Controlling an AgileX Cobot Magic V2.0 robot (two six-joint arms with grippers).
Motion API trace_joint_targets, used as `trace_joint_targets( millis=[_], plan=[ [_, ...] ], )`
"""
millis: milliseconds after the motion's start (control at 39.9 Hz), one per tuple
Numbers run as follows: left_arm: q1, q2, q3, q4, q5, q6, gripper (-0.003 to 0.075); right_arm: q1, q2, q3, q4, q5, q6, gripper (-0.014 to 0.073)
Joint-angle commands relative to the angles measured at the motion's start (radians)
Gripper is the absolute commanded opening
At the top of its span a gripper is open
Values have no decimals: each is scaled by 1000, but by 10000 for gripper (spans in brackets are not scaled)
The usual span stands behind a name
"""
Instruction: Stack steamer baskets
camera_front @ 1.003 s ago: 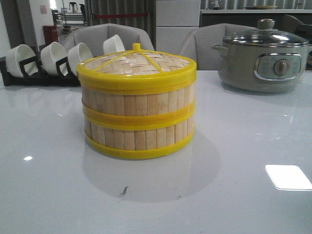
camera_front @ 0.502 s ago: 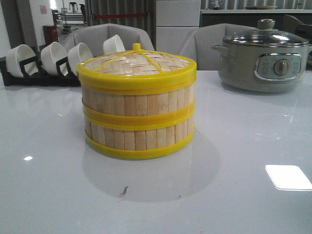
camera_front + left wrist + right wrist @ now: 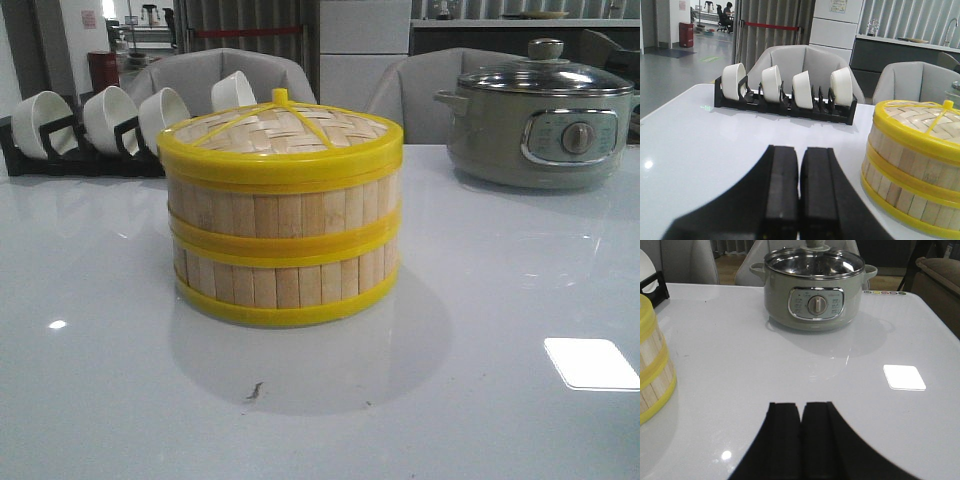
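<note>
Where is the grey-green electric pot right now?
In the front view, the grey-green electric pot stands at the table's far right, behind and right of the stacked bamboo steamer baskets.

2 yellow-rimmed bamboo steamer baskets (image 3: 283, 240) stand stacked upright, lidded.

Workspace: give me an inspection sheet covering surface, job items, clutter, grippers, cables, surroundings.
Surface: glossy white table, with a small dark speck in front of the stack.
Job's things: two steamer baskets stacked, woven lid on top.
Clutter: grey-green electric pot at back right; black rack of white bowls at back left.
Grippers: left gripper shut, empty; right gripper shut, empty; both away from the stack.
Cables: nothing seen.
Surroundings: grey chairs behind the table.
</note>
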Motion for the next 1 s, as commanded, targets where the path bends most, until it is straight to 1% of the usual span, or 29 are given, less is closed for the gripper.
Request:
trace_joint_targets(
  millis=[0, 226, 301, 426, 502, 652, 978],
  plan=[
    [3, -15, -1, 0, -79, 1, 95, -4, 4, -29, 0, -84, -4, 48],
    [3, -15, -1, 0, -31, 1, 95, -4, 4, -29, 0, -84, -4, 48],
    [3, -15, -1, 0, -62, 1, 95, -4, 4, -29, 0, -84, -4, 48],
    [3, -15, -1, 0, -158, 1, 95, -4, 4, -29, 0, -84, -4, 48],
    [3, -15, -1, 44, -186, 37, 95, -4, 4, -29, 0, -84, -4, 48],
    [3, -15, -1, 133, -206, 101, 95, -4, 4, -29, 0, -84, -4, 48],
    [3, -15, -1, 135, -216, 105, 95, -4, 4, -29, 0, -84, -4, 48]
  ],
)
